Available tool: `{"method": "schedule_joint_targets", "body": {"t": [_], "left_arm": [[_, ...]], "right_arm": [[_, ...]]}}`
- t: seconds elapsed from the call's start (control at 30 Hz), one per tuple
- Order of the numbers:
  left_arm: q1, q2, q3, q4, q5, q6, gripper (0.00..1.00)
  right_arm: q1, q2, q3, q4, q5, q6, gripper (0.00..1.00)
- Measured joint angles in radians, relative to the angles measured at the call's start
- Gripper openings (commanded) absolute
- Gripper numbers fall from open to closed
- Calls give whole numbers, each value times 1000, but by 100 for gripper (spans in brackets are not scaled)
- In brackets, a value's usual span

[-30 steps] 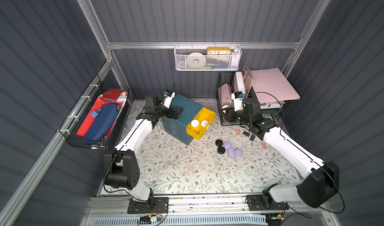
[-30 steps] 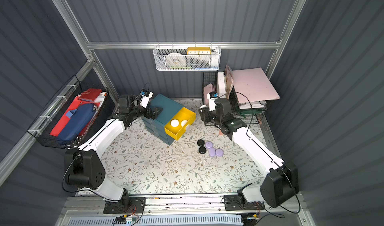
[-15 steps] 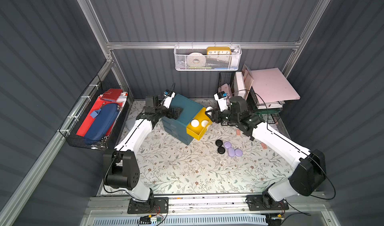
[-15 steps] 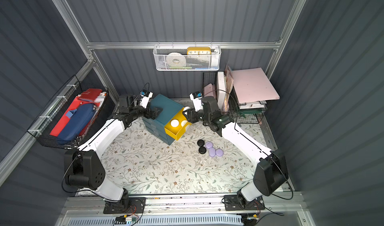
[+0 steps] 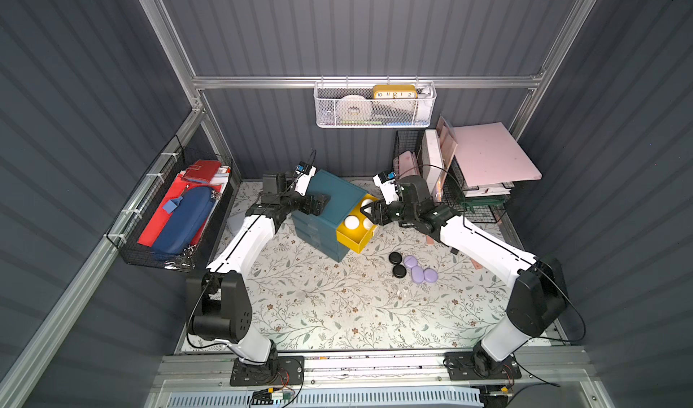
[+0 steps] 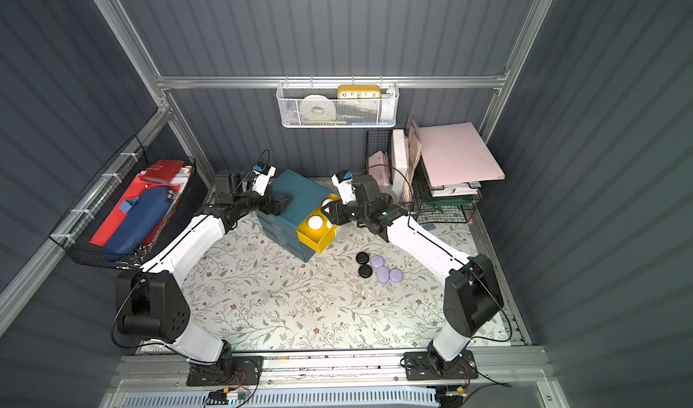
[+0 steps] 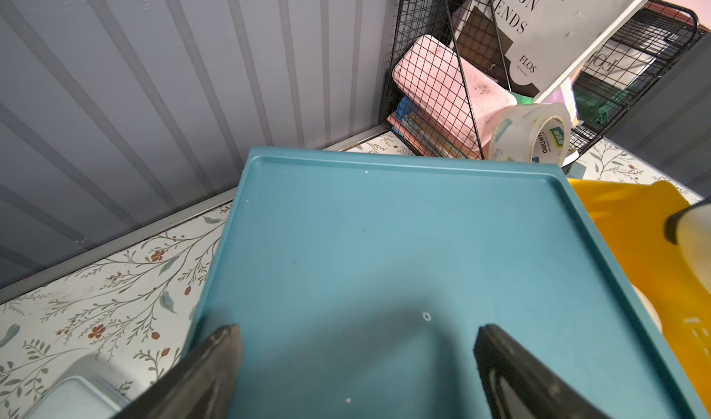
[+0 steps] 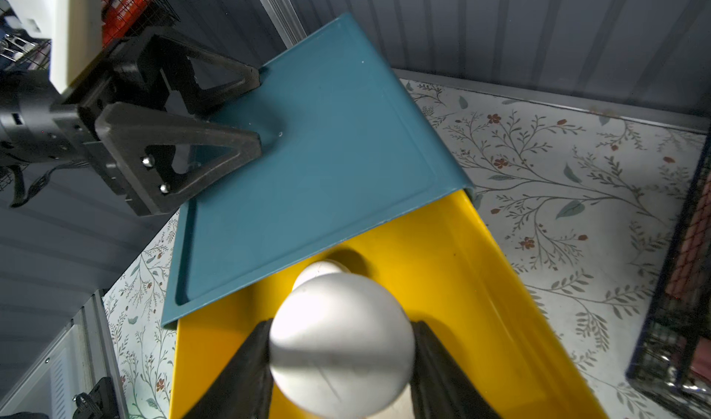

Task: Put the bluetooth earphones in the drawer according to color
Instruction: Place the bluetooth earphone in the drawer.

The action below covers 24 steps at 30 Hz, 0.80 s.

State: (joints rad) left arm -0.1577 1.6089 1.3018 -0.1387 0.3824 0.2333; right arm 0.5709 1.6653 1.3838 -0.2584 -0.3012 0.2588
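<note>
My right gripper (image 8: 340, 328) is shut on a white bluetooth earphone (image 8: 340, 344), held over the pulled-out yellow drawer (image 8: 461, 282) of the teal cabinet (image 5: 337, 196). Two more white earphones (image 5: 351, 221) lie in that drawer (image 5: 356, 243). My left gripper (image 7: 356, 344) is open, its fingers (image 7: 219, 355) resting on the cabinet's top (image 7: 384, 244). On the mat in front lie two black earphones (image 5: 395, 257) and three lavender ones (image 5: 417, 274), seen in both top views (image 6: 383, 274). The two teal drawers below are pushed in.
A black wire rack (image 5: 468, 196) with books and a tape roll (image 7: 533, 136) stands right of the cabinet. Small pink chips (image 5: 475, 263) lie under my right arm. A translucent box (image 5: 234, 222) sits left of the cabinet. A wire basket (image 5: 123, 233) hangs on the left wall.
My right arm has swung left from the wire rack to over the yellow drawer, carrying the white earphone. The left arm has not moved.
</note>
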Motion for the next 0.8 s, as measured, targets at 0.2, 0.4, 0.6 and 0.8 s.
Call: {"method": "schedule_joint_targets", "body": {"t": [0.2,0.4,0.6,0.8], "left_arm": [[0,0,0,0,-1,0,99],[-1,0,0,0,-2,0,99],[-1,0,0,0,-2,0,99],[-1,0,0,0,-2,0,99]], "right_arm": [[2,11,24,-30,19,3,27],[2,14,34,-51,29,5,63],[2,14,39,-51,37,-1,80],[2,14,40,-49,56,-3,80]]}}
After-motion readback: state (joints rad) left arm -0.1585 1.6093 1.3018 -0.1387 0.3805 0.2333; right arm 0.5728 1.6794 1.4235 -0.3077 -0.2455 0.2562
